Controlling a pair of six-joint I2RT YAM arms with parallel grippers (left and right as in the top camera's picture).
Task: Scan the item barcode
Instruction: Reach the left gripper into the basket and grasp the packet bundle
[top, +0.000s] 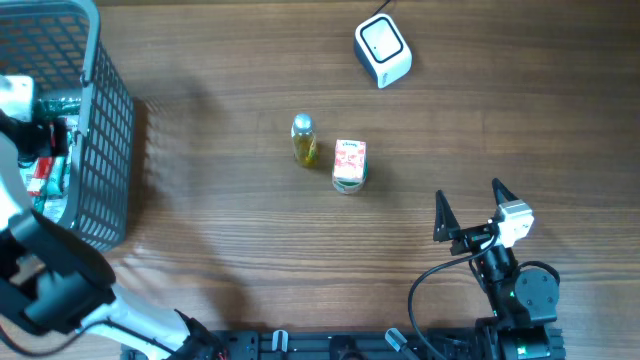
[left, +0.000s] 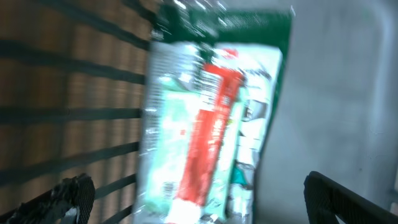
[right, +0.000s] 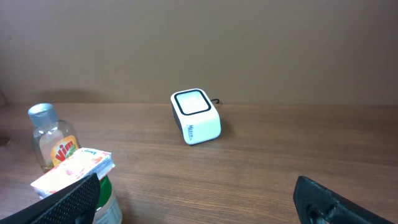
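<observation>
Currently on the table (top: 230, 230): one grey wire basket (top: 105, 150), at the far-left corner, with the left arm reaching down into it. One packet (left: 205, 124), printed in red, green and white, lying inside the basket against its wire wall; it is blurred in the left wrist view and its barcode cannot be made out. Left gripper (left: 208, 199): fingers spread wide above the packet, pinching nothing. One white scanner (top: 383, 50), near the far edge, right of centre, window facing up. One small bottle (top: 303, 140) of yellow liquid, upright, mid-table. One pink-and-white carton (top: 349, 165), just beside the bottle on its right. Right gripper (top: 468, 195): near the front-right corner, fingers spread, empty, well apart from the carton and the scanner.
</observation>
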